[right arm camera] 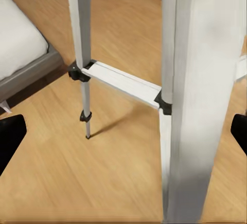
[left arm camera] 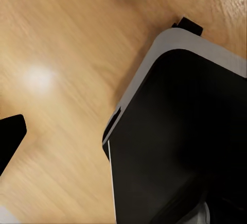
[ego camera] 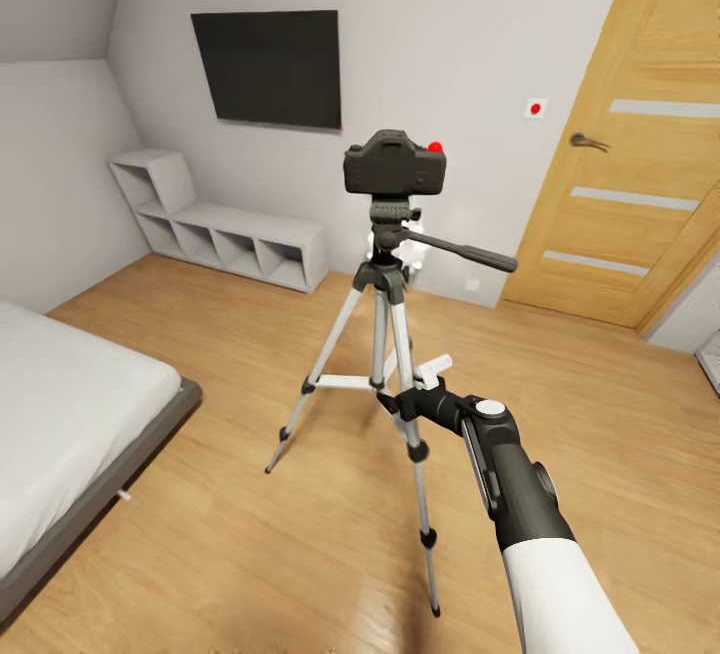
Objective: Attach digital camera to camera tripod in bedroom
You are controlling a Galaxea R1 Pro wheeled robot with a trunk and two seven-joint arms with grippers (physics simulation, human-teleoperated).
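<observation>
Reaching forward from the bottom of the head view, the right arm (ego camera: 520,494) ends at the right gripper (ego camera: 398,400), which sits against the near silver leg of the camera tripod (ego camera: 385,334), about halfway down its height. Whether its fingers close on the leg cannot be told from this view. High above the gripper, the digital camera (ego camera: 395,164) sits upright on the tripod's black pan head, with the long black handle (ego camera: 470,252) sticking out to the right below it. Beyond the tripod are the wall-mounted TV (ego camera: 268,67), a low white shelf unit (ego camera: 215,229) and the wooden door (ego camera: 640,134); the bed (ego camera: 60,414) lies off to the gripper's left on the wood floor (ego camera: 250,554).

Left wrist view: a dark fingertip (left arm camera: 10,139) of the left gripper shows at one edge over the wood floor, beside a large black, grey-edged part of the robot's base (left arm camera: 180,142). Its state cannot be told.

Right wrist view: the right gripper's two black fingertips (right arm camera: 10,139) stand wide apart, with a blurred silver tripod leg (right arm camera: 198,100) between them, touching neither. Another leg (right arm camera: 81,44) and a flat silver brace (right arm camera: 123,84) lie beyond, with the bed's corner (right arm camera: 23,54) farther off.
</observation>
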